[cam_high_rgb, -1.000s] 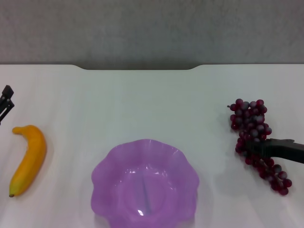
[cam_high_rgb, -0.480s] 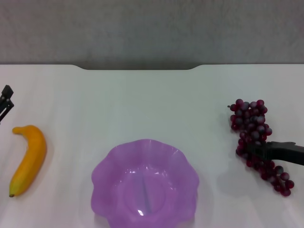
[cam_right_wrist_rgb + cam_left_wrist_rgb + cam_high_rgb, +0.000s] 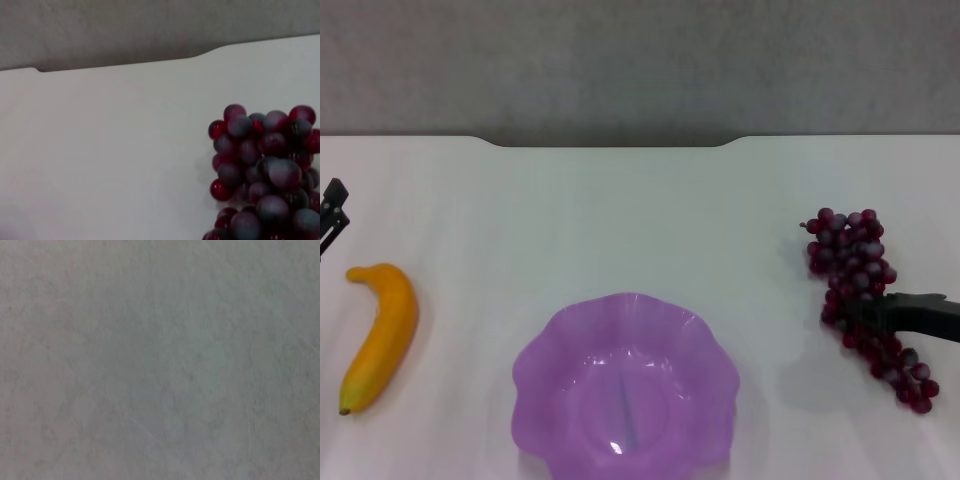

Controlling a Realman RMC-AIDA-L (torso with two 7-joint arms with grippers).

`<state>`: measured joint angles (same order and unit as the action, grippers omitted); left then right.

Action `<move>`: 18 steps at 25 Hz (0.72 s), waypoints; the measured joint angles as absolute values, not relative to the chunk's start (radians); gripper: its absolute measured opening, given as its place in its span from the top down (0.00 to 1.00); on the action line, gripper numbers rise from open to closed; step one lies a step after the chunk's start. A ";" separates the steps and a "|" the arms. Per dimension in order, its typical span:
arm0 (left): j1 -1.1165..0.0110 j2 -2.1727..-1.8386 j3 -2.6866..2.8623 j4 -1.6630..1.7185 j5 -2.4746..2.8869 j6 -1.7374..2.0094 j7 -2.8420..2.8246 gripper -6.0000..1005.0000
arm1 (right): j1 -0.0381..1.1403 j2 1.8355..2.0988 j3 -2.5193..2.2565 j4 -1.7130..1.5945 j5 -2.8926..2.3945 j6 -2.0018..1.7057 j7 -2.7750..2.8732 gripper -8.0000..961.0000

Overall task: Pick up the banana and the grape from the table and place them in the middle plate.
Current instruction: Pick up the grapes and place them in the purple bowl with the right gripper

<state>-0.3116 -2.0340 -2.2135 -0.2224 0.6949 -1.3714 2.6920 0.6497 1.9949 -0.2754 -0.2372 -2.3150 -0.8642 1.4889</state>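
Note:
The banana (image 3: 382, 335) lies on the white table (image 3: 620, 220) at the left, its dark tip toward the front. The purple scalloped middle plate (image 3: 532, 352) sits front centre with nothing in it. At the right is the grape (image 3: 848, 255), a long dark red bunch; my right gripper (image 3: 876, 310) reaches in from the right edge and is shut across its middle. The right wrist view shows the upper end of the grape (image 3: 265, 175) close up. Only a small dark part of my left gripper (image 3: 332, 212) shows at the far left edge, behind the banana.
The table's notched far edge (image 3: 610, 146) runs across the back, with a grey wall behind it. The left wrist view shows only a plain grey-white surface.
The grape and my right gripper have shifted slightly to the right together, and a faint shadow has grown beside the bunch. The banana, plate and left gripper have not moved.

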 joint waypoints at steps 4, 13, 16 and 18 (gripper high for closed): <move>-0.310 -2.034 -2.214 -0.222 0.695 -1.371 2.692 0.11 | 0.653 1.998 -0.275 -0.266 -2.313 -0.869 1.484 0.67; -0.309 -2.032 -2.214 -0.222 0.695 -1.371 2.692 0.11 | 0.672 1.997 -0.272 -0.337 -2.281 -0.934 1.484 0.69; -0.309 -2.032 -2.213 -0.222 0.695 -1.371 2.692 0.11 | 0.674 1.997 -0.272 -0.358 -2.272 -0.966 1.484 0.69; -0.308 -2.032 -2.214 -0.222 0.695 -1.371 2.692 0.11 | 0.674 1.998 -0.271 -0.368 -2.272 -0.988 1.483 0.69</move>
